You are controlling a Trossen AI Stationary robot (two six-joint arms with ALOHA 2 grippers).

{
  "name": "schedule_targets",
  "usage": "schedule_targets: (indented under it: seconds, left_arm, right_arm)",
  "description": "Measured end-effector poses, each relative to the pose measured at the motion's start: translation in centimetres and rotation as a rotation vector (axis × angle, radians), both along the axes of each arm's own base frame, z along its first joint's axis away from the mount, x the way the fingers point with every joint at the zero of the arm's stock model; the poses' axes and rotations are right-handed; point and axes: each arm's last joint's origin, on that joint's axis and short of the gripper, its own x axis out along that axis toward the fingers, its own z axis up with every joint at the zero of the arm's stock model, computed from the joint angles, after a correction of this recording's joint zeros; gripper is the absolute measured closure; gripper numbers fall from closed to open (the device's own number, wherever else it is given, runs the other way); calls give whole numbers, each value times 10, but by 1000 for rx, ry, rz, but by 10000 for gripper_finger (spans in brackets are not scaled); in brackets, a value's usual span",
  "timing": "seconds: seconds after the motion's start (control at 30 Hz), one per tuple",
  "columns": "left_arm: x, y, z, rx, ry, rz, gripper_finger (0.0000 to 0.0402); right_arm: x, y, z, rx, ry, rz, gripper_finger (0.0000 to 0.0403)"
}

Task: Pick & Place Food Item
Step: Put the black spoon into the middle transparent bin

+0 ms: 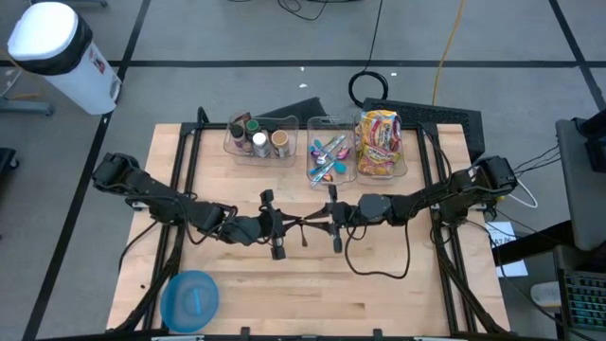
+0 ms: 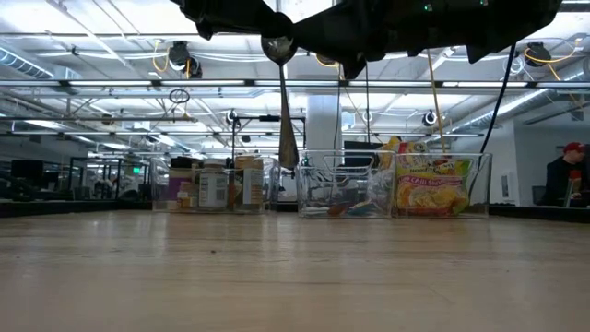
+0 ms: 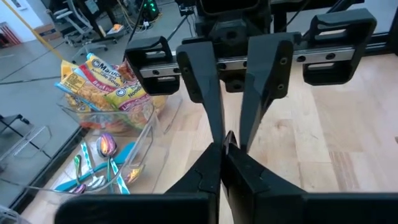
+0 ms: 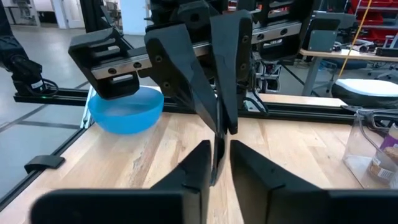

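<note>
A thin spoon (image 2: 284,101) hangs in the air above the middle of the counter (image 1: 379,294), caught between the two pincers. In the low view its long axis is upright, with the rounded bowl at the top by the fingertips and the handle pointing down toward the wood without touching it. In the wrist views only a narrow sliver of it shows between the fingers.

The left pincer (image 1: 294,226) reaches in from the left and the right pincer (image 1: 314,222) from the right, and their tips meet point to point. Each is clenched almost fully, with just a slit between its fingers, and the spoon sits in that slit. In the left wrist view the left pincer (image 3: 222,155) touches the tips of the right arm's fingers (image 3: 261,93).

Three clear bins stand side by side along the far edge. The left bin (image 1: 235,144) holds jars and small bottles. The middle bin (image 1: 343,176) holds coloured spoons lying jumbled. The right bin (image 1: 405,166) holds the food, yellow and red noodle packets (image 1: 379,142), stacked and well apart from both pincers.

A blue bowl (image 1: 189,299) sits near the left front corner of the counter. A white drum (image 1: 55,49) stands on the floor beyond the far left corner. A person (image 2: 564,177) shows at the right edge of the low view.
</note>
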Motion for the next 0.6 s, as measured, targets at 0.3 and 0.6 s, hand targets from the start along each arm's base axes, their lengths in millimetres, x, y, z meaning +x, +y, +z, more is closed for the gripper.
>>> schedule_targets:
  seconds: [0.3, 0.6]
  left_arm:
    - [0, 0, 0, -11, -2, 1, 381]
    - [1, -7, 11, -27, -108, -20, 335]
  right_arm:
    - [0, 0, 0, -28, 2, 0, 399]
    - [0, 0, -2, -35, 16, 27, 403]
